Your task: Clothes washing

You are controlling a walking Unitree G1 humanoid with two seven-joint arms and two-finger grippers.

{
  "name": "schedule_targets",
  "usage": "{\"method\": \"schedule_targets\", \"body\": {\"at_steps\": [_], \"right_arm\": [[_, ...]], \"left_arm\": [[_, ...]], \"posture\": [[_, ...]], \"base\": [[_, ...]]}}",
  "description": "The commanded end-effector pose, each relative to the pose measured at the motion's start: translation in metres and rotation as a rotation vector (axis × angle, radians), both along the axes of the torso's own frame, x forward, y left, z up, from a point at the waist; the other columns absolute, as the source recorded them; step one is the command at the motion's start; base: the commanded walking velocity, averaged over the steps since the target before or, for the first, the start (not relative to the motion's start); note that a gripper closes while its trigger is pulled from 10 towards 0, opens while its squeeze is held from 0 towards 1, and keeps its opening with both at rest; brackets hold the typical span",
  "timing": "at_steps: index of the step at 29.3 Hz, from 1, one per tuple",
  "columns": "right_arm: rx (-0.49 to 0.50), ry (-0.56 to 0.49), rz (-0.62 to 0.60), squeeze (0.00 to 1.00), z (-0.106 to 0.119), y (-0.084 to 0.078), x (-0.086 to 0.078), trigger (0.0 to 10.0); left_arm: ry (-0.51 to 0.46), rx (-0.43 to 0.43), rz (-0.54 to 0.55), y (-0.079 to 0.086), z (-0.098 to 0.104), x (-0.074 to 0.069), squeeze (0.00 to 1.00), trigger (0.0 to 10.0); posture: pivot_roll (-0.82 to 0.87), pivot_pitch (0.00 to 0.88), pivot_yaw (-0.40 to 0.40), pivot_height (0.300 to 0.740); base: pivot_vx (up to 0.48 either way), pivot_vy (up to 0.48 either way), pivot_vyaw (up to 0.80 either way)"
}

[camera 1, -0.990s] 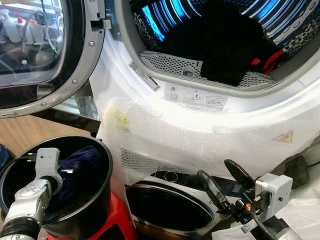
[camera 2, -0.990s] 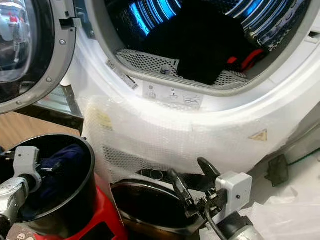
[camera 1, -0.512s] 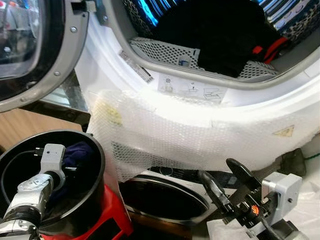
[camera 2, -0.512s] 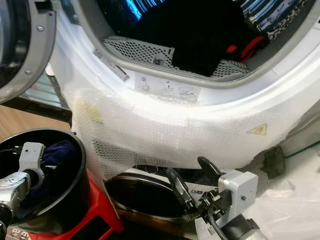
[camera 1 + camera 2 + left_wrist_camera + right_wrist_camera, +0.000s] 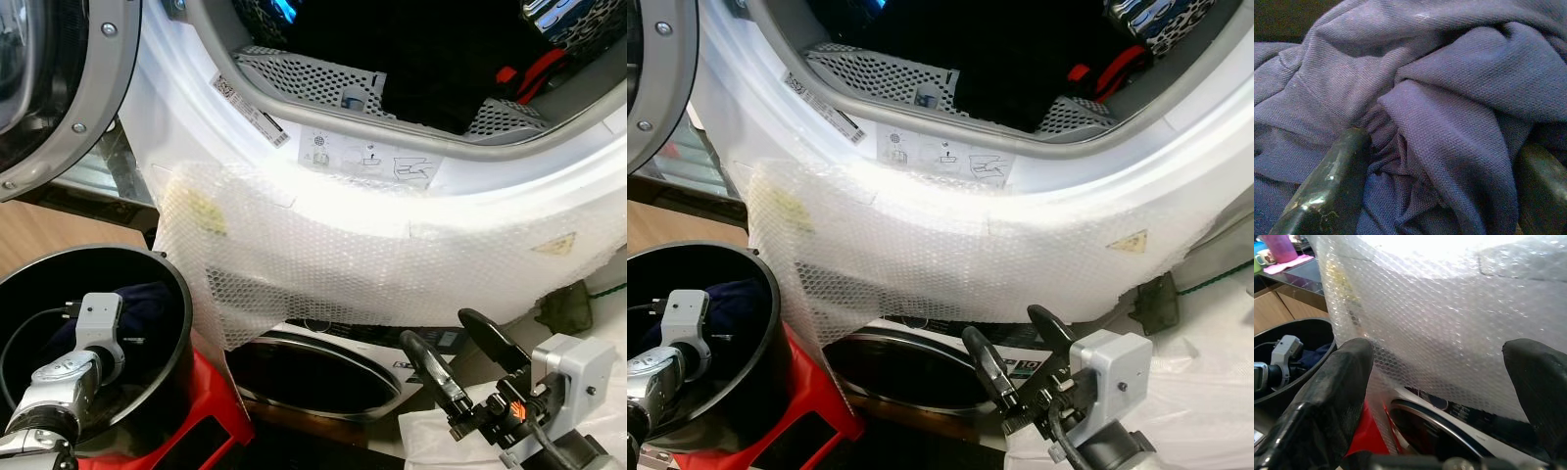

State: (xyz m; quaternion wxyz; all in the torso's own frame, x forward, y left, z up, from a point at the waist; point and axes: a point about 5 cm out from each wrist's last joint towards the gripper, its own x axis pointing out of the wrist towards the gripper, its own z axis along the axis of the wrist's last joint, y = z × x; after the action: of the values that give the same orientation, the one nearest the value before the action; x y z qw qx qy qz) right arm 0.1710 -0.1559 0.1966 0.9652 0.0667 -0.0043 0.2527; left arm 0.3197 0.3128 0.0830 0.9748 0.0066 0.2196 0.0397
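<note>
A white washing machine (image 5: pixel 392 245), bubble wrap (image 5: pixel 323 264) draped over its front, holds dark laundry (image 5: pixel 441 59) in its drum. Beside it, a black bucket (image 5: pixel 171 323) contains a navy garment (image 5: pixel 1415 98); the left gripper (image 5: pixel 1442 181) straddles its folds, jaws open. The right gripper (image 5: pixel 460 357) hovers, jaws open.

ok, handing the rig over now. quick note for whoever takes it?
Left gripper: down in the black bucket, jaws open around a fold of the navy garment, not closed on it.
Right gripper: open, empty, low in front of the bubble wrap on the washer front.
Done: dark clothes already lie in the open drum.
Left: close on the navy garment, lift it into the drum, shut the door.
</note>
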Motion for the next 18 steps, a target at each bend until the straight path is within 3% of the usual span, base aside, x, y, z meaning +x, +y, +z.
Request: {"method": "schedule_targets", "body": {"at_steps": [1, 18], "right_arm": [[-0.014, -0.013, -0.009, 0.00, 0.0049, -0.0020, -0.0031, 10.0], [0.003, 0.009, -0.005, 0.00, 0.0059, -0.0011, -0.0008, 10.0]], "left_arm": [[0.036, -0.012, 0.034, 0.0064, -0.0070, -0.0072, 0.00, 0.0], [0.036, 0.004, 0.038, 0.0126, -0.0082, -0.0118, 0.00, 0.0]], "posture": [[-0.24, 0.297, -0.170, 0.740], [-0.23, 0.295, -0.169, 0.740]], "base": [[0.000, 0.000, 0.00], [0.000, 0.000, 0.00]]}}
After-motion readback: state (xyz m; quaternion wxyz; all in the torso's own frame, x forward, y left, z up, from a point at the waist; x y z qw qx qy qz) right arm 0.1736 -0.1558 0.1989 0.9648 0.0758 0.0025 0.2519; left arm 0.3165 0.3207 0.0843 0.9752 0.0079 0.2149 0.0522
